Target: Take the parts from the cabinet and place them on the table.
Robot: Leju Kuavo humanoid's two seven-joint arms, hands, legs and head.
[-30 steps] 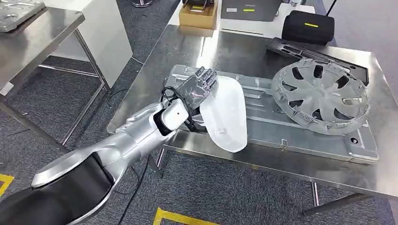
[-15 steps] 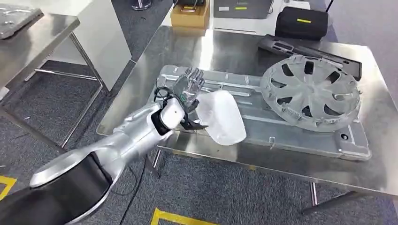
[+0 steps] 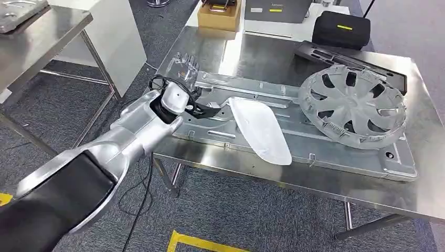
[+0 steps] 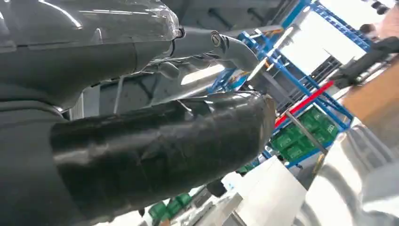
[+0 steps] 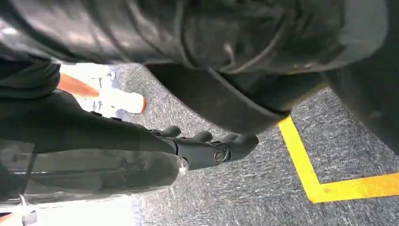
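Observation:
A white elongated plastic part point(image 3: 261, 131) lies flat on a grey pressed-metal panel point(image 3: 336, 152) on the steel table point(image 3: 246, 52). My left hand point(image 3: 184, 65) is off to the left of it, raised over the table's left edge with its fingers spread and blurred, holding nothing. In the left wrist view the left hand point(image 4: 141, 155) shows its thick thumb, with bare fingers point(image 4: 211, 42) behind it. A silver wheel cover point(image 3: 352, 105) rests on the panel's right end. My right hand point(image 5: 202, 146) hangs over the carpet, fingers loose and empty.
A long black trim piece point(image 3: 346, 60) and a black case point(image 3: 341, 30) sit at the table's back, with a cardboard box point(image 3: 219, 16) beyond. A second steel table point(image 3: 36, 37) stands at left. Yellow floor tape point(image 3: 194, 242) runs below. Blue shelving point(image 4: 301, 94) stands opposite.
My left hand has let go of the white part and drawn back to the left. The part now lies flat on the panel. The camera has shifted slightly.

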